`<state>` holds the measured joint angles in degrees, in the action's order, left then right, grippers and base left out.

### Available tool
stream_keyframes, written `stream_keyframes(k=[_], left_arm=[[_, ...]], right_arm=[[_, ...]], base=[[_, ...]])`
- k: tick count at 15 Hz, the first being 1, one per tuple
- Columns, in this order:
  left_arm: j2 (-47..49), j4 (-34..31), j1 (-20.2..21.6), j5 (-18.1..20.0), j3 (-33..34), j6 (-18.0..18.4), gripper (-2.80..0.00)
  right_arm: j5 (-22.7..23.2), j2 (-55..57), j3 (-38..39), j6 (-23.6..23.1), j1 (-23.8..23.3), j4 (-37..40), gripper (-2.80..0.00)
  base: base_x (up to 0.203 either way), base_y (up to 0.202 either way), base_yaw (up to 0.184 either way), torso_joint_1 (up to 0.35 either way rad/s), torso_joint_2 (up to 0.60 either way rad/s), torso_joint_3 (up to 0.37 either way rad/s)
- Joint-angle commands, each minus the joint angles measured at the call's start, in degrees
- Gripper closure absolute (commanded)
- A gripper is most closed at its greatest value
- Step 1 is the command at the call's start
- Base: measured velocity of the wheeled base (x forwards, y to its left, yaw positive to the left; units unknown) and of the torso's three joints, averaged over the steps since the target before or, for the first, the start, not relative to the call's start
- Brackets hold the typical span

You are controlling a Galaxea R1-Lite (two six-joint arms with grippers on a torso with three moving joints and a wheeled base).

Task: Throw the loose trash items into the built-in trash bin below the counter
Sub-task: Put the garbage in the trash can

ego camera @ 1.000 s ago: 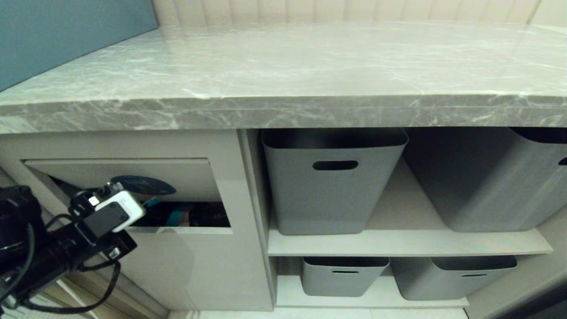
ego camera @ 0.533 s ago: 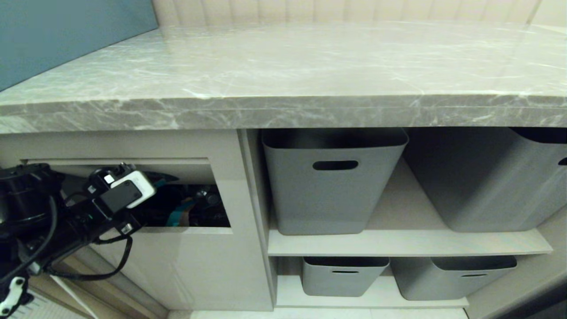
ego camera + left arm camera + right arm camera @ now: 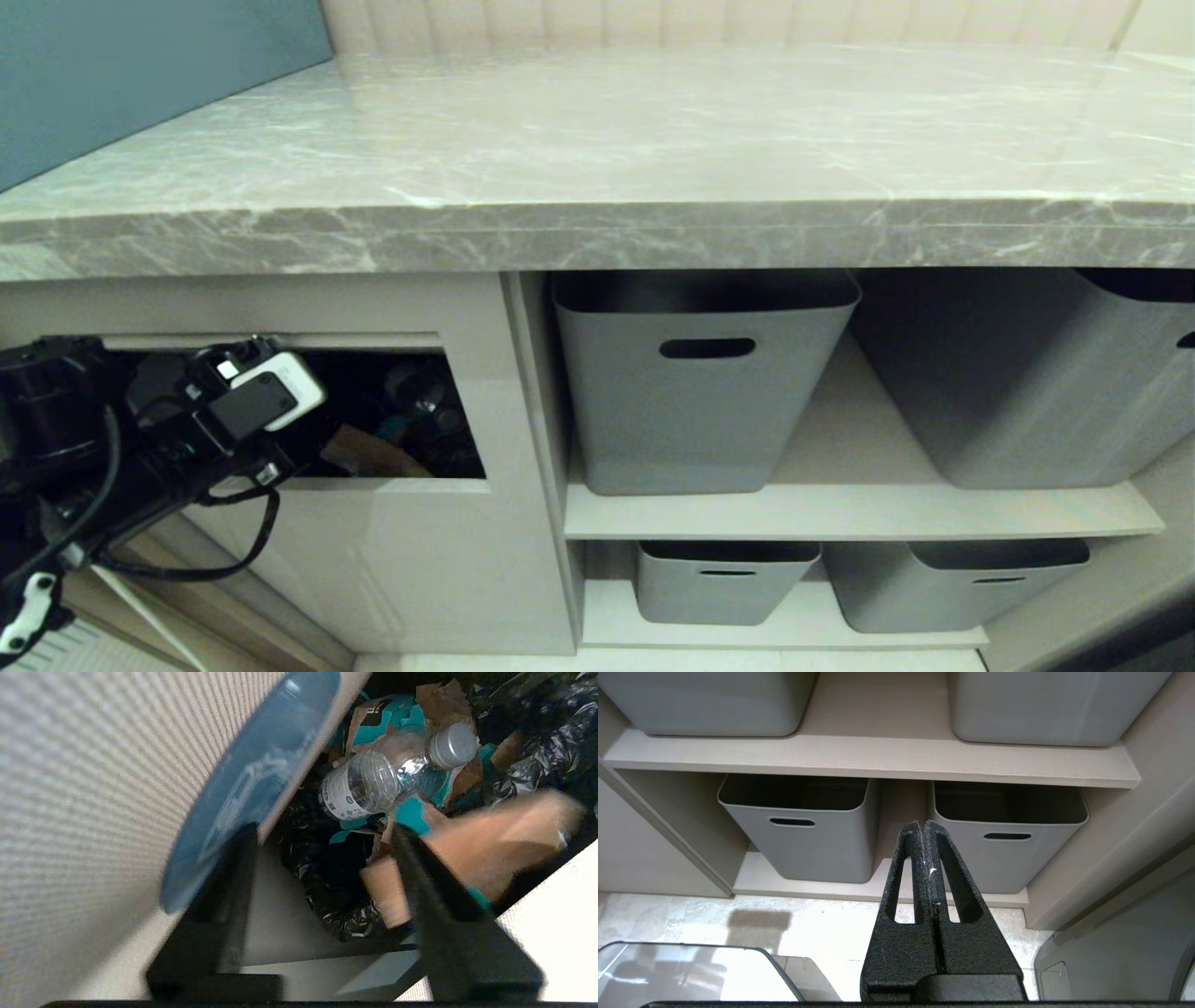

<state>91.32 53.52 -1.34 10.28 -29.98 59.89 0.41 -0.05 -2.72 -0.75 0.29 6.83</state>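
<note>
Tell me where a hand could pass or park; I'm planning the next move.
The counter top is bare from the teal wall panel across to its right end. The bin opening is crowded: the left hand props the flap, with a bottle and torn cardboard below. Shelf strips before the tubs are narrow.

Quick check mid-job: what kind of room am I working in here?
Likely a kitchen or pantry-style service area: a polished grey marble counter, a built-in trash bin in the beige cabinet front below it, and open shelves with grey storage tubs.
</note>
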Motion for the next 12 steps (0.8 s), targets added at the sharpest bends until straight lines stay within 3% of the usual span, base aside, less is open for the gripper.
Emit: stream_keyframes(k=[1, 7, 9, 11, 12], left_arm=[[-0.01, 0.36, 0.02, 0.03, 0.02, 0.31, -2.8], [-6.52, 0.31, -0.11, 0.15, 8.25, -0.87, -2.8], [-13.29, 0.29, -0.54, 0.21, 13.79, -4.16, -2.8], [-19.24, 0.11, -2.08, 0.25, 17.04, -10.41, -2.8], [-21.98, 0.06, -3.11, 0.26, 18.38, -13.59, 0.0]], right_arm=[[0.02, -0.04, -0.01, -0.04, 0.03, 0.03, 0.0], [0.02, -0.04, -0.01, -0.04, 0.05, 0.03, 0.0], [0.02, -0.04, -0.01, -0.04, -0.03, 0.03, 0.0], [0.02, -0.04, -0.01, -0.04, 0.06, 0.03, 0.0], [0.02, -0.04, -0.01, -0.04, 0.06, 0.03, 0.0]], base=[[0.0, 0.0, 0.0, 0.0, 0.0, 0.0], [0.0, 0.0, 0.0, 0.0, 0.0, 0.0], [0.0, 0.0, 0.0, 0.0, 0.0, 0.0], [0.0, 0.0, 0.0, 0.0, 0.0, 0.0], [0.0, 0.0, 0.0, 0.0, 0.0, 0.0]])
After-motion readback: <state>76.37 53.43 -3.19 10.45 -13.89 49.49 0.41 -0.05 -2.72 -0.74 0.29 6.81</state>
